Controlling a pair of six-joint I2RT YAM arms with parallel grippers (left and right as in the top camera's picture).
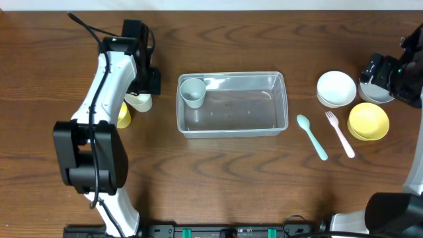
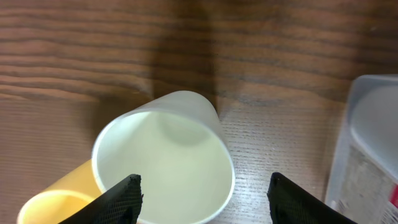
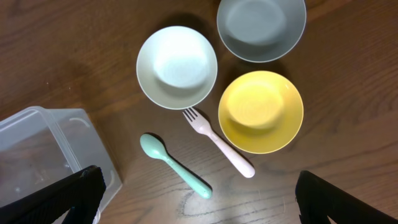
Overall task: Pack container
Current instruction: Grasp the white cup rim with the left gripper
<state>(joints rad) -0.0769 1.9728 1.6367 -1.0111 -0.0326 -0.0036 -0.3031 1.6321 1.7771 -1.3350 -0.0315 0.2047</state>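
Note:
The clear plastic container (image 1: 232,125) sits mid-table with a pale grey cup (image 1: 193,92) in its far left corner. Its edge shows in the left wrist view (image 2: 367,155) and its corner in the right wrist view (image 3: 43,149). My left gripper (image 2: 202,199) is open just above a white cup (image 2: 168,155) that stands left of the container (image 1: 140,101); a yellow cup (image 2: 46,199) is beside it. My right gripper (image 3: 196,199) is open and empty, high above a teal spoon (image 3: 174,165) and a pink fork (image 3: 217,142).
Right of the container lie the teal spoon (image 1: 312,136) and pink fork (image 1: 340,133). Behind them are a white bowl (image 1: 336,88), a yellow bowl (image 1: 368,121) and a grey bowl (image 1: 374,92) partly under the right arm. The yellow cup (image 1: 123,114) is under the left arm.

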